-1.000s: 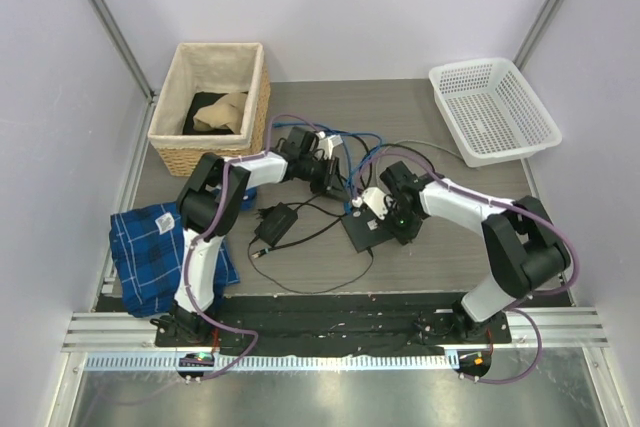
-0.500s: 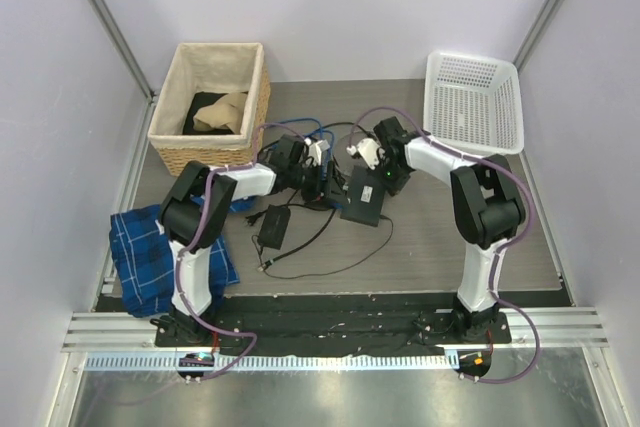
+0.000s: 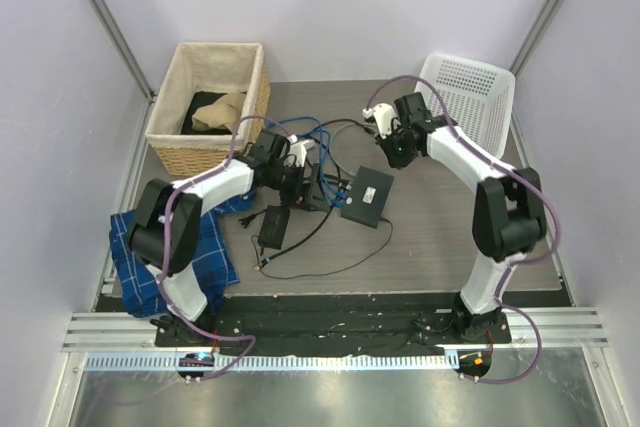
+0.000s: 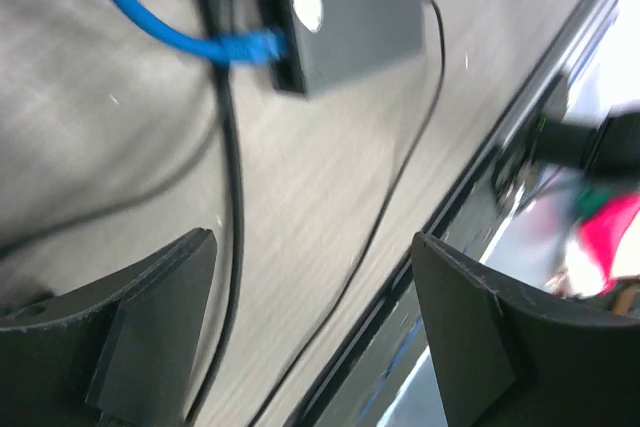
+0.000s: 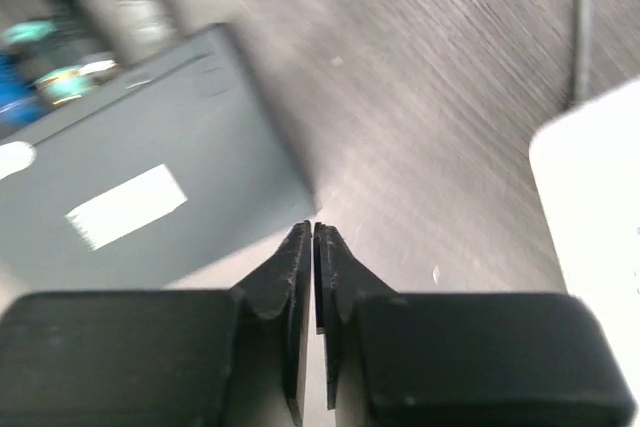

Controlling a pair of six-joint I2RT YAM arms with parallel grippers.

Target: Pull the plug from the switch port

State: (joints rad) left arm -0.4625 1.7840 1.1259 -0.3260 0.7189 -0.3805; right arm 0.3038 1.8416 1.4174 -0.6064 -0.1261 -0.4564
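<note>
Unpinned, with left claw [image 4: 312, 243] spread empty and right claw [image 5: 313, 234] pressed together, the flat black rectangular switch box [image 3: 366, 195] may follow a tugged blue plug [image 4: 250, 45].

Bright even light; 2 wrist views motion-blurred.

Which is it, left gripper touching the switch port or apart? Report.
Apart. Left wrist view: bare table separates the open left gripper from the switch port.
</note>
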